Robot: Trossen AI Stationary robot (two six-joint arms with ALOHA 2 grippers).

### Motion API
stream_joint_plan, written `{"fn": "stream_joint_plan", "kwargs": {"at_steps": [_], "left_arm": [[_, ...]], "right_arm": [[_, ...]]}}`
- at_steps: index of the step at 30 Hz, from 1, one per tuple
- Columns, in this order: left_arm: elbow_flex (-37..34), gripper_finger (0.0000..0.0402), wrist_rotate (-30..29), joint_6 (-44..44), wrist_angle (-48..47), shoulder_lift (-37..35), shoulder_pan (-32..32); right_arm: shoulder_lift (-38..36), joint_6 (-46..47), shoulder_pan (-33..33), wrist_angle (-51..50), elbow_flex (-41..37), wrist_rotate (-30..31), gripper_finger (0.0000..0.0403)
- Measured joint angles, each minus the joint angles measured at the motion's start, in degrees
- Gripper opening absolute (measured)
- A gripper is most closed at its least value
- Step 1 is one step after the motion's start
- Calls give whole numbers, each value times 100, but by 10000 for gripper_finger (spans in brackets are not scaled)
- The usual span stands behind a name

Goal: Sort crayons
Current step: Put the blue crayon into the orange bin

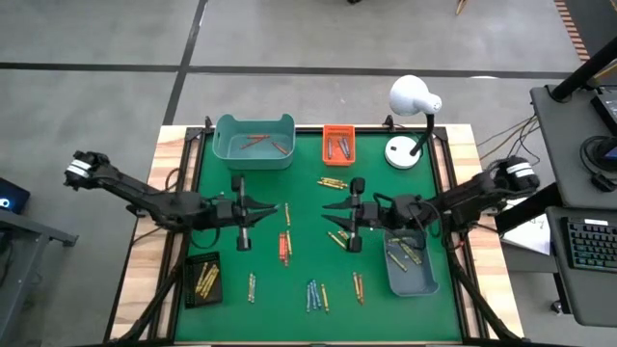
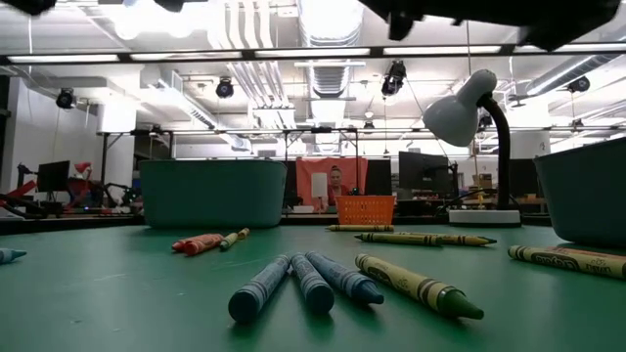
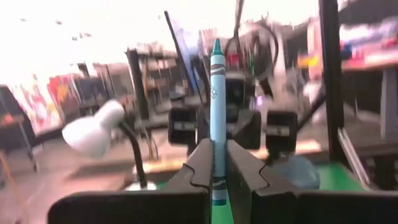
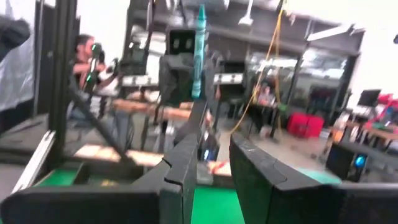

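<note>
Our left gripper [image 3: 217,180] pinches a teal crayon [image 3: 216,118] upright near its base, above the green mat [image 1: 289,289] centre. It looks light, stiff and waxy-slick; a hold at mid-length seems safest. Facing it, the right gripper [image 4: 208,168] stands parted, empty. Loose crayons [image 2: 313,279] scatter across the mat.

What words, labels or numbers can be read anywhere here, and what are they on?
None can be read.
Teal crayon in the left claw: a small oval mark and print on its wrapper, too blurred to read.
Green crayon and the yellow crayon on the table: dark label print, too small to read.
Red poster in the room behind: nothing legible.
</note>
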Motion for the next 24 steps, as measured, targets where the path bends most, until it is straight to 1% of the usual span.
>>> {"fn": "stream_joint_plan", "kwargs": {"at_steps": [2,6,10,12,14,17,19,22,24], "left_arm": [[-313,0,83,149,878,74,34],[-854,0,107,237,2604,426,57],[-1125,0,246,243,3707,866,57],[-1195,0,244,241,3957,1034,57],[-1189,0,244,241,4037,1186,62],[-1116,0,236,230,4104,1373,74],[-1077,0,199,228,4136,1492,74],[-1043,0,195,223,4146,1613,108],[-1037,0,184,225,4167,1666,119]], "right_arm": [[234,-99,-34,195,220,-1,84],[657,-347,-93,192,807,-1,84],[955,-192,-199,102,1394,-1,84],[1051,-3,-284,-95,1665,-150,85],[1051,242,-378,-664,1918,-428,92],[1077,578,-513,-1594,2374,-872,112],[1133,655,-561,-2039,2657,-1144,129],[1252,652,-572,-2340,2967,-1310,155],[1307,647,-570,-2365,3091,-1319,171]]}}
